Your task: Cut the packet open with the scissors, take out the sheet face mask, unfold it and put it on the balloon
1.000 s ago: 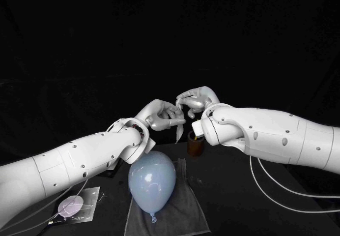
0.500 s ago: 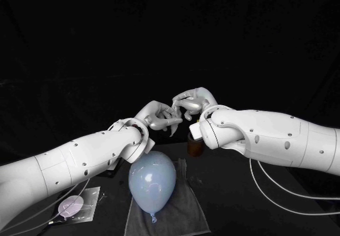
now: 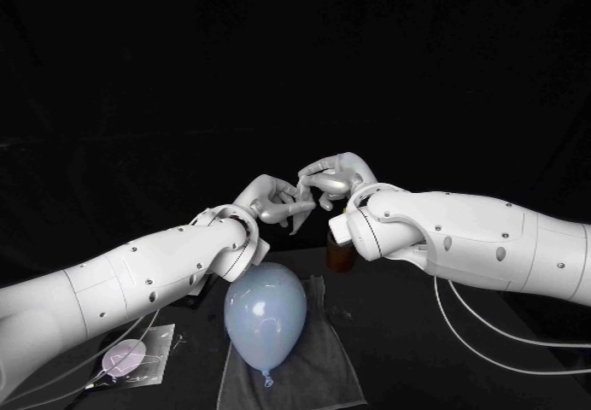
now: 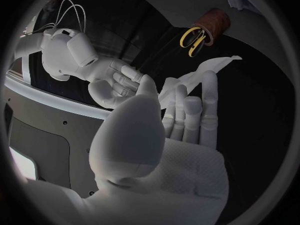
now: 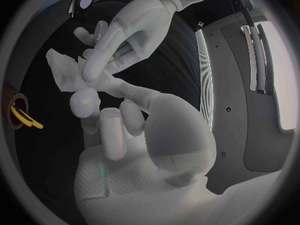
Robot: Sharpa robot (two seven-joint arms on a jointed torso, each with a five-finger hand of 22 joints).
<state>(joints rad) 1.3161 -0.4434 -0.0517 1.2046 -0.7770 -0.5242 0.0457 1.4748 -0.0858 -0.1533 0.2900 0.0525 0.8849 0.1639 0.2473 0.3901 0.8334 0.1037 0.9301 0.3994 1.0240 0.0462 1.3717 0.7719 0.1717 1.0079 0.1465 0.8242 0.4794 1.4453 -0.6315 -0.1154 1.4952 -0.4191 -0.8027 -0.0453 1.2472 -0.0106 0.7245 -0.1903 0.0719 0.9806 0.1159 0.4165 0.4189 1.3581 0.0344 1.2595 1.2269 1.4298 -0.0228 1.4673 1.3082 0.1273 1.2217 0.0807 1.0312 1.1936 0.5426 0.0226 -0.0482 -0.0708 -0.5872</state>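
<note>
My right hand (image 3: 332, 177) pinches the folded mask (image 4: 203, 70) between its fingers (image 4: 208, 100) above the balloon (image 3: 264, 312) while my left hand is still part open at the mask, and I judge that an uneven pull could tear the thin sheet or let it slip onto the table (image 3: 382, 299) beside the balloon.

A glossy pale blue rubber balloon (image 3: 264, 312), marked with soft white highlights, lies on a plain mid-grey cloth towel (image 3: 314, 376) spread over the matt black table (image 3: 382, 299). Above the balloon, the silver left hand (image 3: 277, 202) and the silver right hand (image 3: 330, 178) meet at a plain white sheet face mask (image 4: 201, 74) without any print. Behind the balloon is a brown round holder (image 3: 339, 254) with yellow-handled scissors (image 4: 192, 37). To the left of the balloon's knot lies a flat packet (image 3: 123, 357) with a pale pink round patch.
</note>
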